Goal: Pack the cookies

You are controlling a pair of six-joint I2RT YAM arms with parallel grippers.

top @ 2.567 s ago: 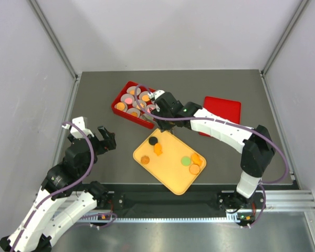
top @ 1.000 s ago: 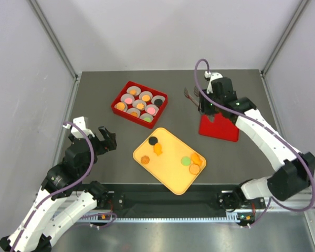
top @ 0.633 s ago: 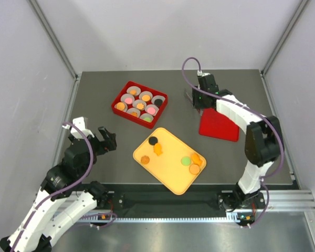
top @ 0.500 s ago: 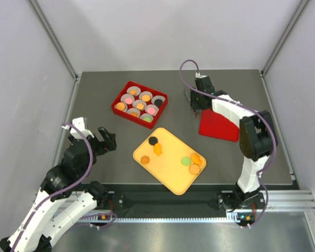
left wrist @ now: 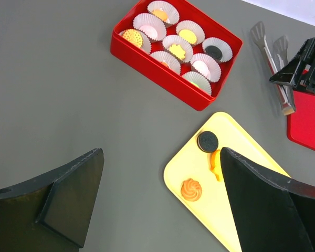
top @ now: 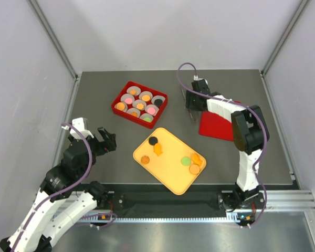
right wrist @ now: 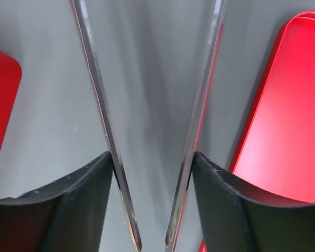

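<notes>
The right fingers (right wrist: 79,205) are squeezing the metal tongs (left wrist: 279,86), touching both arms, beside the red lid (top: 218,126). The left fingers (left wrist: 68,205) are hanging wide open over the bench (top: 226,157). Some cookies (top: 153,140) are lying on the yellow tray (top: 170,168). Others are sitting in paper cups (left wrist: 145,21) in the red box (left wrist: 152,71).

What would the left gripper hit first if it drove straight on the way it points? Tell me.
Probably the wall beyond the far side of the table; nothing lies between the left gripper and that spot, its jaws open. Depth is unclear, so the far end of the table might come first.
</notes>
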